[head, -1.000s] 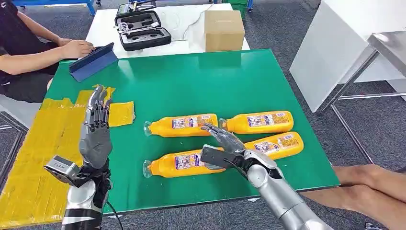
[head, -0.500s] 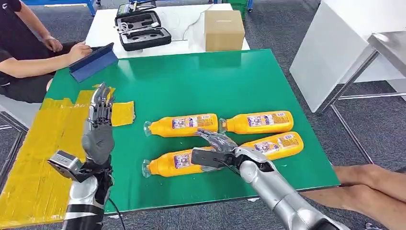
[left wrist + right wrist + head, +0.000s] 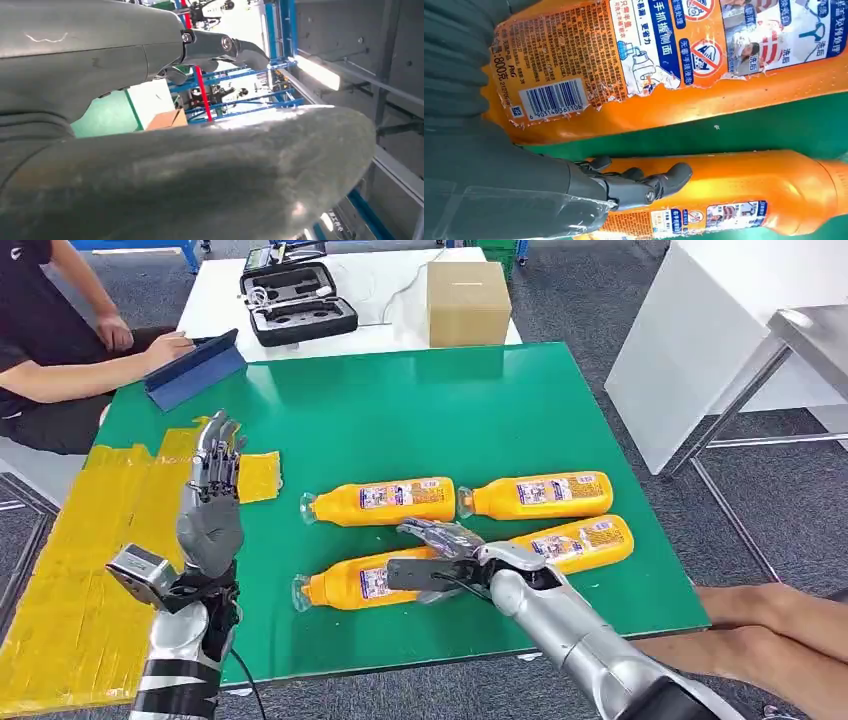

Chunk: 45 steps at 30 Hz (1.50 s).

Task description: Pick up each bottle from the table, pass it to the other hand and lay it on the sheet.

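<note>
From the head view, four orange bottles are lying on the green table [image 3: 560, 390]. The right hand [image 3: 440, 558] is resting on the near-left bottle [image 3: 365, 582], fingers draped over its body (whether they are clamping it cannot be told). Three others are lying nearby: far-left bottle [image 3: 380, 500], far-right bottle [image 3: 538, 494], near-right bottle [image 3: 575, 540]. The left hand [image 3: 210, 505] is standing upright beside the yellow sheet [image 3: 90, 540], fingers straight, slightly apart, holding nothing. A person [image 3: 50, 350] is sitting at the far corner.

At the left wrist, the left hand's fingers [image 3: 220, 47] are extending freely.

At the right wrist, dark fingers [image 3: 644, 185] are lying across one bottle's body, another bottle just beside it.
</note>
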{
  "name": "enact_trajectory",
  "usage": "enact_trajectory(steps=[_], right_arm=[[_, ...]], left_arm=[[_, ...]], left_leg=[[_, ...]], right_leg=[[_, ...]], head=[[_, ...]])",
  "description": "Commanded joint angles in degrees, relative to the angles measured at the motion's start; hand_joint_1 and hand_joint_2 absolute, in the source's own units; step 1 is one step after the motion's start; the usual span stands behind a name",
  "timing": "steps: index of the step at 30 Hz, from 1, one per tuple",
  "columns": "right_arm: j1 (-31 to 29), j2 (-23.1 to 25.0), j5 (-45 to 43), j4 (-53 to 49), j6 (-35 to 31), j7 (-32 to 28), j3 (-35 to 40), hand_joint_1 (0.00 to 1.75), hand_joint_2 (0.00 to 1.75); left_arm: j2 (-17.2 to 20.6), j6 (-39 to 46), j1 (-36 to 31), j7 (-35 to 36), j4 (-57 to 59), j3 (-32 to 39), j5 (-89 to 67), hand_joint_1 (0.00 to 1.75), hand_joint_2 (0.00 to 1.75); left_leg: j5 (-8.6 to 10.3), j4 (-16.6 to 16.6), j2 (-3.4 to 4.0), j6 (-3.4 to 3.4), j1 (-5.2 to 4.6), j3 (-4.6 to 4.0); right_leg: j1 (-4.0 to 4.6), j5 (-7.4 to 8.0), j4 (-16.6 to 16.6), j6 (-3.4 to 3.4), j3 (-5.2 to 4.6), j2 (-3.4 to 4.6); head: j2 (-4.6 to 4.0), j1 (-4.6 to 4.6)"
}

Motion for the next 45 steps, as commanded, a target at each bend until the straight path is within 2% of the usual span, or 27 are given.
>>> enact_trajectory(steps=[1, 6, 8, 9, 10, 11, 12, 25, 30, 36, 39, 41, 42, 45], right_arm=[[-5.96, -0.92, -0.36, 8.14, 4.29, 1.51, 9.1, 0.0, 1.75], [-9.65, -4.33, -0.34, 10.95, 10.29, 3.39, 15.65, 0.0, 1.75], [-9.94, -5.74, -1.24, 10.84, 9.68, 3.56, 15.83, 0.0, 1.75], [-9.99, -6.29, -2.02, 10.72, 9.42, 3.94, 15.95, 0.51, 1.75], [-10.07, -6.8, -2.58, 10.45, 9.61, 3.78, 16.05, 1.24, 1.75], [-10.21, -7.37, -3.24, 9.97, 9.89, 3.7, 16.35, 1.55, 1.75], [-10.25, -7.82, -3.84, 9.48, 9.97, 3.82, 16.57, 1.75, 1.75], [-10.37, -10.26, -7.96, 7.92, 9.92, 4.85, 19.16, 1.75, 1.75], [-9.95, -10.44, -8.78, 7.64, 8.98, 4.91, 18.74, 1.75, 1.75], [-4.98, -8.04, -11.7, 6.58, -1.52, 4.69, 10.83, 1.75, 1.75], [1.78, -4.48, -11.92, -0.21, -13.01, 2.67, -1.09, 1.75, 1.75], [5.84, -2.69, -10.85, -8.14, -15.75, 2.86, -8.6, 1.75, 1.75], [6.75, -2.29, -10.71, -10.5, -15.66, 3.7, -10.99, 1.75, 1.75], [7.9, -1.13, -11.26, -13.78, -14.34, 2.3, -15.9, 1.75, 1.75]], left_arm=[[0.08, -0.06, -3.37, 0.35, 5.57, -0.35, 0.58, 0.0, 0.0], [-0.16, 0.05, -4.68, 0.64, 7.3, -0.69, 1.04, 0.0, 0.0], [-0.21, 0.2, -4.83, 0.74, 7.57, -0.78, 1.21, 0.0, 0.0], [-0.16, 0.29, -4.81, 0.79, 7.59, -0.89, 1.28, 0.0, 0.0], [-0.16, 0.36, -4.79, 0.83, 7.59, -0.9, 1.35, 0.0, 0.0], [-0.12, 0.43, -4.81, 0.85, 7.66, -0.98, 1.41, 0.0, 0.0], [-0.08, 0.53, -4.85, 0.89, 7.74, -1.01, 1.53, 0.0, 0.0], [0.22, 1.27, -5.7, 1.3, 8.63, -1.86, 2.42, 0.0, 0.0], [0.26, 1.41, -5.65, 1.4, 8.62, -1.88, 2.63, 0.0, 0.0], [-0.4, 4.27, -4.56, 3.02, 7.75, 0.13, 3.72, 0.0, 0.0], [-0.76, 10.73, -4.38, 7.63, 8.38, 2.81, 4.78, 0.0, 0.0], [-0.2, 11.37, -3.69, 8.85, 8.14, 4.14, 7.45, 0.0, 0.0], [-0.24, 11.47, -3.33, 9.5, 8.08, 4.96, 8.82, 0.0, 1.75], [0.95, 2.37, -3.05, 14.27, 9.96, 6.28, 19.52, 0.0, 1.75]], left_leg=[[-0.02, 0.01, 0.0, -0.04, 0.0, 0.08], [0.03, 0.02, -0.08, -0.05, 0.0, 0.07], [0.09, 0.02, -0.15, -0.06, -0.01, 0.06], [0.12, 0.0, -0.14, -0.04, -0.01, 0.06], [0.12, 0.0, -0.14, -0.04, 0.0, 0.07], [0.15, 0.0, -0.22, -0.04, 0.0, 0.07], [0.19, 0.01, -0.2, 0.05, -0.01, 0.05], [0.37, 0.01, -0.11, 0.2, -0.07, 0.03], [0.44, -0.01, -0.1, 0.13, -0.06, 0.01], [0.47, -0.03, -0.11, 0.14, -0.04, 0.05], [0.45, -0.04, -0.03, 0.11, -0.02, 0.06], [0.44, -0.08, 0.07, 0.1, 0.0, 0.09], [0.44, -0.06, 0.07, 0.1, 0.0, 0.04], [0.42, -0.01, 0.2, 0.08, -0.04, -0.15]], right_leg=[[0.01, -0.01, 0.01, -0.08, 0.08, -0.03], [0.01, 0.06, 0.01, -0.19, 0.05, -0.14], [0.0, 0.06, 0.02, -0.18, 0.05, -0.2], [-0.01, 0.09, 0.0, -0.14, 0.04, -0.18], [0.01, 0.11, -0.02, -0.11, 0.06, -0.19], [0.02, 0.12, -0.03, -0.13, 0.09, -0.28], [0.0, 0.12, -0.02, -0.09, 0.05, -0.24], [-0.05, 0.34, -0.02, 0.11, 0.04, -0.15], [-0.04, 0.46, -0.03, -0.03, -0.01, -0.18], [-0.02, 0.47, -0.07, 0.0, 0.05, -0.17], [0.01, 0.49, -0.09, -0.06, 0.05, -0.11], [0.02, 0.52, -0.11, -0.05, 0.06, 0.01], [0.02, 0.52, -0.08, -0.05, 0.01, 0.02], [-0.01, 0.51, 0.04, -0.03, -0.22, 0.15]], head=[[0.0, 0.0], [0.0, 0.0], [0.0, 0.0], [0.0, -0.02], [0.0, -0.02], [0.0, 0.0], [0.0, 0.0], [0.0, 0.0], [0.0, 0.0], [0.0, 0.0], [0.0, -0.02], [0.0, -0.02], [0.0, -0.02], [0.0, 0.0]])
